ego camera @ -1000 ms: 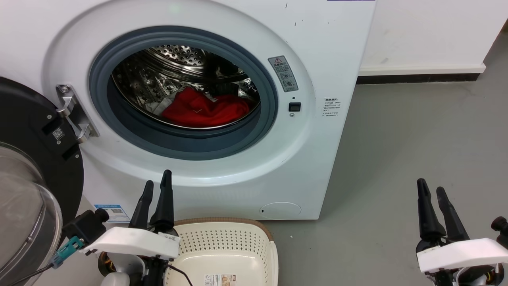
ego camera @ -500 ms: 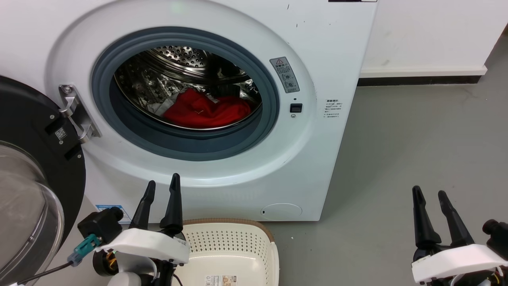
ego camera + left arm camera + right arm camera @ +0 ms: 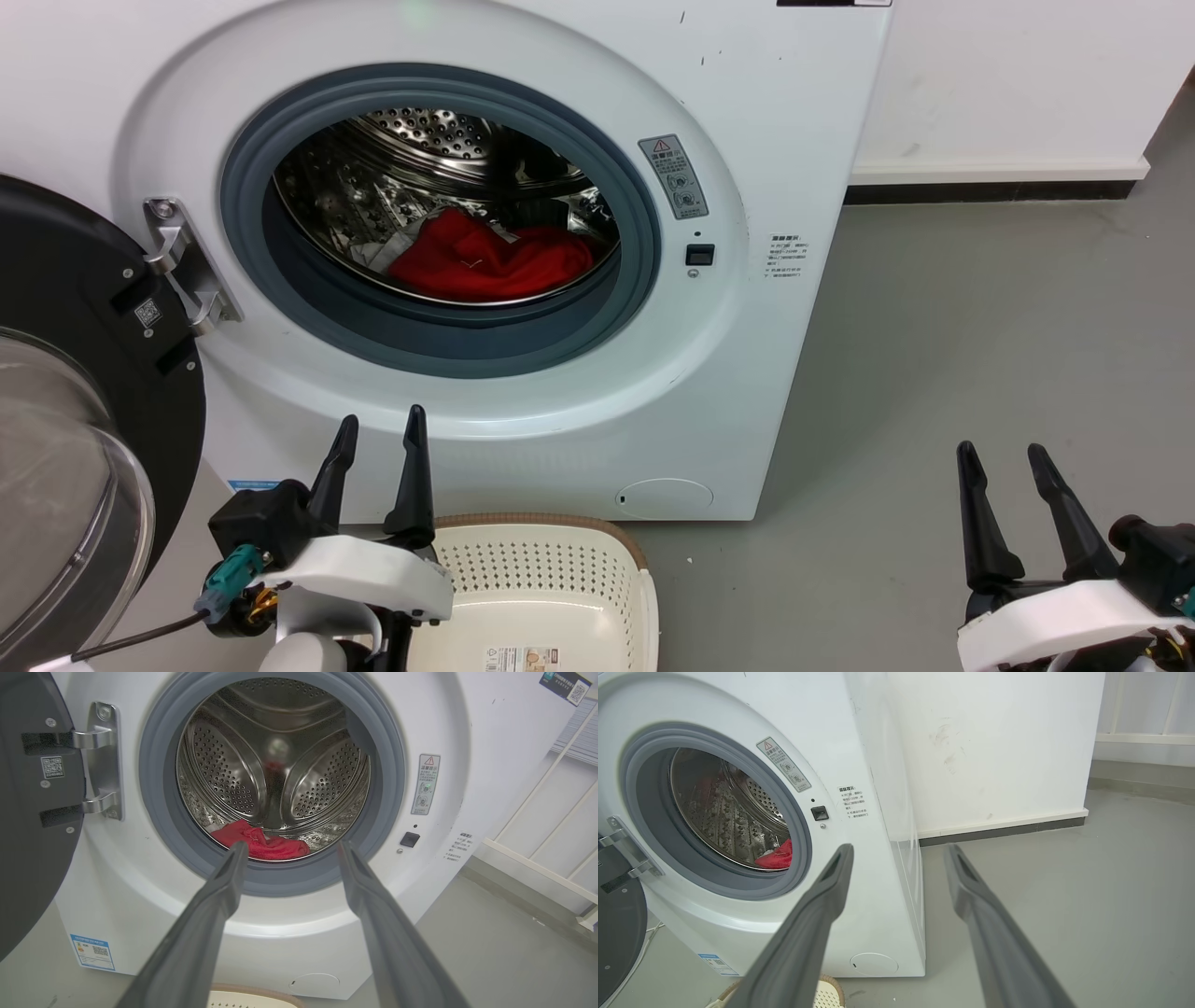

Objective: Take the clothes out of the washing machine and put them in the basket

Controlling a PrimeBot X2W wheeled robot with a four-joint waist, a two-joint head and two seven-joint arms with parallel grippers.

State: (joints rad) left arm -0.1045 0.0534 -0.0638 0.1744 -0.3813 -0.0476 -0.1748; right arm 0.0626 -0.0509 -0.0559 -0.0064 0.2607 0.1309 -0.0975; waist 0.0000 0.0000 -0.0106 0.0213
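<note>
Facing the washing machine (image 3: pixel 747 140), its black-framed glass door (image 3: pixel 65 280) swung wide open at the left. Stuck just right of the grey porthole seal: a grey warning sticker (image 3: pixel 674 175), red triangle on top, print too small to read. Further right, a small white label (image 3: pixel 787 257) with lines of Chinese characters, not legible. Low on the front by the door, a blue label (image 3: pixel 252 484) with a QR code; another QR tag (image 3: pixel 147 314) on the door's inner frame. Lying at the bottom of the perforated steel drum (image 3: pixel 420 131), near its front lip: the clothes (image 3: pixel 490 266), bright red, soft and crumpled, a white panel at the left edge. Standing on the grey floor (image 3: pixel 934 327) right before the machine: the cream basket (image 3: pixel 532 569), brown-rimmed, a printed label (image 3: pixel 523 659) inside. By its left side, the left claw (image 3: pixel 383 417), fingers apart, holding nothing, aimed at the porthole. Well off to the right, the right claw (image 3: pixel 999 450), likewise spread and empty.
</note>
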